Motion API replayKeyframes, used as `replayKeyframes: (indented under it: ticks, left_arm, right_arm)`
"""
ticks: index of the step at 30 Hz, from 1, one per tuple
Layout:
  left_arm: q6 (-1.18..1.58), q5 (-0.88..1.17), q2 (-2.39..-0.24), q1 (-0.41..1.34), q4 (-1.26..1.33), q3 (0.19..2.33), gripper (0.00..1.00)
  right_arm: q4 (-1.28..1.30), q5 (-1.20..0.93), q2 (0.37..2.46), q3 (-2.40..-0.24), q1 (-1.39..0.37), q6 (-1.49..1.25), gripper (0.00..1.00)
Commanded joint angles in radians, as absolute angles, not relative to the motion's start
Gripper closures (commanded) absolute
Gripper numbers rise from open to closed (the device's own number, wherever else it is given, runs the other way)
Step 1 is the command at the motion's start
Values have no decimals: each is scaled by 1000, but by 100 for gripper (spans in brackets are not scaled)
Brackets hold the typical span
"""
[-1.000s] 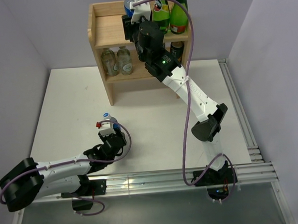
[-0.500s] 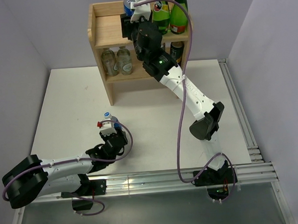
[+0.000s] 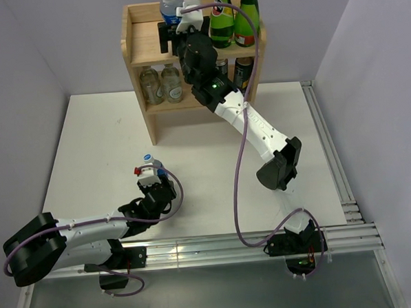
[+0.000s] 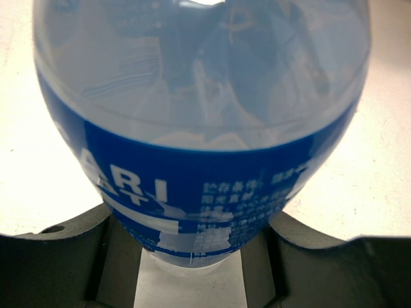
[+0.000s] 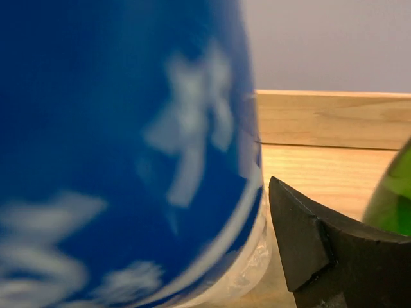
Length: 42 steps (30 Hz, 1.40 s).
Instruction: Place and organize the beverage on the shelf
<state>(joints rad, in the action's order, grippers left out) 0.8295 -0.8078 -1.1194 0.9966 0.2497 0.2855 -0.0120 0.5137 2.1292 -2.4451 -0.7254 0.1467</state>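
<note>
Shelf: we see the shelf [image 3: 144,43] standing at the far end of the bench [image 3: 95,146], both tiers facing the arms.
Right claw: the right claw [image 3: 171,26] is up at the top board, open at the shelf-top bottle [image 3: 169,3]. In the wrist view one dark finger [image 5: 308,244] sits close against the bottle's blue side, and the other is hidden behind it.
Shelf-top bottle: it is upright, toward the back of the top board and left of the green bottles [image 3: 221,18].
Top board, right: two green bottles stand side by side.
Lower tier: two clear bottles [image 3: 151,84] stand on the left and dark cans [image 3: 243,70] on the right, partly hidden by the right arm.
Left claw: the left claw [image 4: 200,247] is low over the near bench, and its fingers [image 4: 70,250] are clamped on either side of the bench-side bottle [image 3: 149,160].
Bench-side bottle: it has a blue label and a white cap, and it is well apart from the shelf. We cannot tell whether it touches the bench.
</note>
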Motion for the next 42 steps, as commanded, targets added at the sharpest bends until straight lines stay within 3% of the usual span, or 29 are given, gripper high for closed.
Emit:
replayKeyframes:
  ticks: [1,7,13,29,35,42]
  left_arm:
    - [819,-821,-1104,1000,342,313,100]
    - [813,-821,-1114,1000,354,314,100]
    - [802,-822,-1146,1000,377,316,100]
    - [801,-834,-1134,1000,371,318,100]
    - [802,-834,-1121,1000,354,319,100]
    - [801,-838,-1103,1000,342,319,100]
  right_arm:
    - [-64,502,2143,-2460,-713,147,10]
    - [-69,482,2180,-2502,-692,129,13]
    - [-77,471,2204,-2510,-669,115,23]
    - [-95,477,2181,-2433,-660,78,27]
    - [-78,456,2175,-2418,-661,41,37]
    - [-78,434,2197,-2434,-684,20,65]
